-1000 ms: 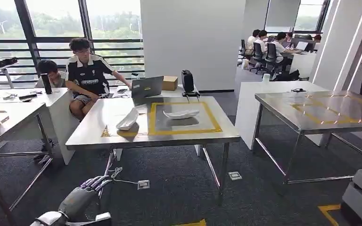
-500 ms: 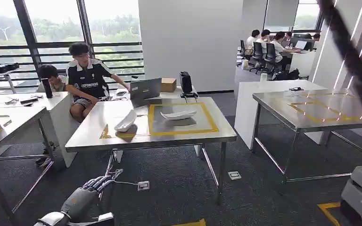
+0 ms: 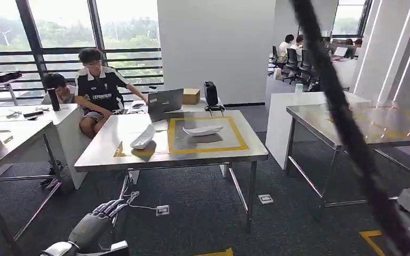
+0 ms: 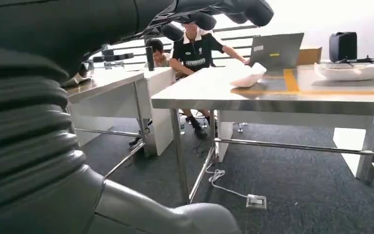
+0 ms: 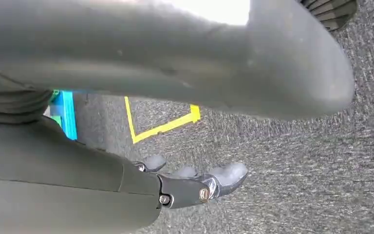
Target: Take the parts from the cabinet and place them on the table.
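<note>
Two white parts on steel table (image 3: 112, 154): curved part (image 3: 203, 129) inside yellow tape square (image 3: 240, 140), second part (image 3: 143, 136) just outside it | left hand (image 3: 93, 223) low before table, fingers apart, empty | right hand (image 5: 195, 183) over carpet, fingers loosely extended, empty

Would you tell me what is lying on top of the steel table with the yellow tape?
On the steel table lie two white parts: one inside the yellow tape square, one left of it. An open laptop hides whatever is behind it.

Sunlit windows (image 3: 58, 24), steel tables (image 3: 112, 152), grey carpet (image 3: 203, 213)
</note>
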### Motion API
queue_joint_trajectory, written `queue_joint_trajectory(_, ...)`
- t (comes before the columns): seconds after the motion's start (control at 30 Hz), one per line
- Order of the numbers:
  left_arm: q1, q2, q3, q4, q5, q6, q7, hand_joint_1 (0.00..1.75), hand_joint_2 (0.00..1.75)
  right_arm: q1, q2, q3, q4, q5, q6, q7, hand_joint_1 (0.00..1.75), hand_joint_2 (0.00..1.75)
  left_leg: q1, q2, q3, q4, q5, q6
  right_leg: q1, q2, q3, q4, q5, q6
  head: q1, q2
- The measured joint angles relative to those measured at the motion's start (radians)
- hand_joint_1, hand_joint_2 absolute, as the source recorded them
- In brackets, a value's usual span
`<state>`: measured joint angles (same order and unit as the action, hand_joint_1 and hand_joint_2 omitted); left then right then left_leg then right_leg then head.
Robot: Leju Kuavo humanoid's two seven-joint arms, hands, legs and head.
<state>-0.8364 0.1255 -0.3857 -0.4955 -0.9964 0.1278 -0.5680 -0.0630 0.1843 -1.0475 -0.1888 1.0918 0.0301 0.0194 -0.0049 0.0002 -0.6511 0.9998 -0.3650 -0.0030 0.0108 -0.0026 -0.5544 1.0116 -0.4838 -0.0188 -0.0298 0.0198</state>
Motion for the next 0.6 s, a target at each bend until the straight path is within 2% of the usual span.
queue_joint_trajectory(0.27,0.025,0.001,0.005,-0.002,0.015,0.0,0.015,0.0,1.75,0.003,-0.002,0.01,0.0,-0.014,0.038,0.014,0.0,1.75,0.0,0.0,-0.001,0.0,0.001,0.002,0.0,0.0,0.0,0.0,0.001,0.001,0.0,0.0)
queue_joint_trajectory(0.6,0.211,-0.008,0.053,0.005,0.186,-0.015,0.11,0.0,1.75,0.036,-0.029,0.174,-0.019,-0.201,0.029,0.01,0.0,1.75,0.0,0.0,-0.003,0.0,0.001,0.002,-0.001,0.0,-0.004,0.0,0.001,0.001,0.0,0.0)
